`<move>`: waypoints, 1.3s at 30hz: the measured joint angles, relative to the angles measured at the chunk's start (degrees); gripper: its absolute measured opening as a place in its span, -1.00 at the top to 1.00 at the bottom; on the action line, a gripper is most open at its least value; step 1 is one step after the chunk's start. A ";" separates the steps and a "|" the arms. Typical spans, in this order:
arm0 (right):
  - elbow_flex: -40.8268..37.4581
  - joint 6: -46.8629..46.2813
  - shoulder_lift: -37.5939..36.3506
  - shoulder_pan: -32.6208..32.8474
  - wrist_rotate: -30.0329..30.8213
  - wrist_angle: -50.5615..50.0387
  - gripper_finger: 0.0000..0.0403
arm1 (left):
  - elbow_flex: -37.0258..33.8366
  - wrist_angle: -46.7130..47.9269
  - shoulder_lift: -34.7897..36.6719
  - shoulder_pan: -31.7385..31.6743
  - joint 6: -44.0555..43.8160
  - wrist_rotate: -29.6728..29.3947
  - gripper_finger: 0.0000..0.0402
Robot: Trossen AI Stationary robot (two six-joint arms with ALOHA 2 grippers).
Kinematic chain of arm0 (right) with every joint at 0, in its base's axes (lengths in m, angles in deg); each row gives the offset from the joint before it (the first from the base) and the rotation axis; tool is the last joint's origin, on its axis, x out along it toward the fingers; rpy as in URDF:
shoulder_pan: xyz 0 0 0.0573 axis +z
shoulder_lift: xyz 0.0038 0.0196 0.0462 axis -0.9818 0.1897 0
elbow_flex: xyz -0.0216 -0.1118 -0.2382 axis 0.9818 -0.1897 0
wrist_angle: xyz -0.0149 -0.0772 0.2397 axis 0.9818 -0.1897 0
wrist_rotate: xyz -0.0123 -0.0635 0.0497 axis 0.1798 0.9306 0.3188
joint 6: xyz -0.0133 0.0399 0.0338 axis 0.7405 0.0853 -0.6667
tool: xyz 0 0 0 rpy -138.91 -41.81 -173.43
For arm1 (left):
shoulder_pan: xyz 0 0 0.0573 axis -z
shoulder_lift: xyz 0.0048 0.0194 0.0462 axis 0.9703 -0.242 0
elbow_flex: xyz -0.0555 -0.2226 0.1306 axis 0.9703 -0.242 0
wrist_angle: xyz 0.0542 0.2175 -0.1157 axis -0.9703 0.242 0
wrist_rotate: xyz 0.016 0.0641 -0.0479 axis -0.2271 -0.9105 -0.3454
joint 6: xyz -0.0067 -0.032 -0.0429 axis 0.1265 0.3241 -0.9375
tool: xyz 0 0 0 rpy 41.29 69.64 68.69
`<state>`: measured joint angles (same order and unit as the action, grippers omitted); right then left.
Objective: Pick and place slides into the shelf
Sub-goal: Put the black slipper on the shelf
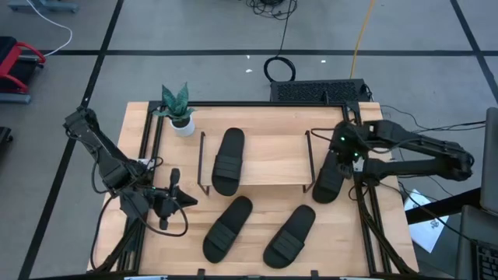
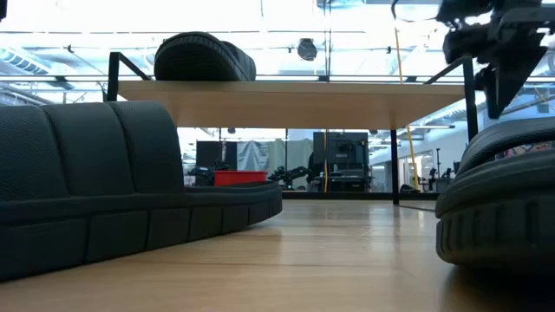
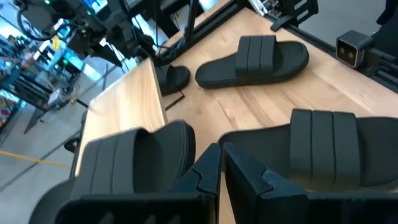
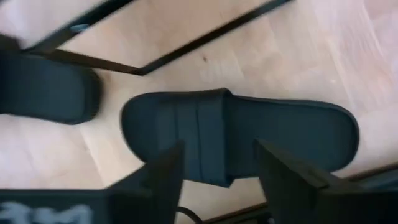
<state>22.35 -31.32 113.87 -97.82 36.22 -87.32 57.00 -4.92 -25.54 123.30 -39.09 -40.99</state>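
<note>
The shelf (image 1: pixel 253 159) stands mid-table, and one black slide (image 1: pixel 228 159) lies sole-down on its plank top (image 2: pixel 295 91). Two more slides (image 1: pixel 227 227) (image 1: pixel 290 235) lie flat on the table in front of the shelf. The last slide (image 1: pixel 328 180) lies flat by the shelf's right frame. My right gripper (image 4: pixel 217 165) hangs open above this slide (image 4: pixel 249 134), its fingers standing to either side of the strap end without touching. My left gripper (image 3: pixel 221 168) is shut and waits over the table's left side (image 1: pixel 183 201), short of the front slides.
A small potted plant (image 1: pixel 179 109) stands at the far left corner of the table. Black frame rails (image 1: pixel 366 210) run along the table's left and right edges. A small camera box (image 3: pixel 349 50) sits near the front edge. Bare plank shows on the shelf, right of the slide.
</note>
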 joint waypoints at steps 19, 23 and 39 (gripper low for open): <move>-6.28 8.59 7.62 -13.19 -10.74 1.84 -0.16 | 0.00 3.94 0.02 0.00 -2.09 3.38 0.87; -6.39 8.48 10.45 -13.90 -10.77 1.79 -0.16 | 0.00 3.96 0.02 0.02 -2.09 5.09 0.87; -6.98 8.97 16.35 -13.80 -12.97 3.81 -0.16 | 0.00 5.17 0.02 0.04 -3.38 5.64 0.87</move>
<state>15.37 -22.35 130.22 -111.62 23.25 -83.51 57.00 0.24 -25.51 123.35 -42.47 -35.36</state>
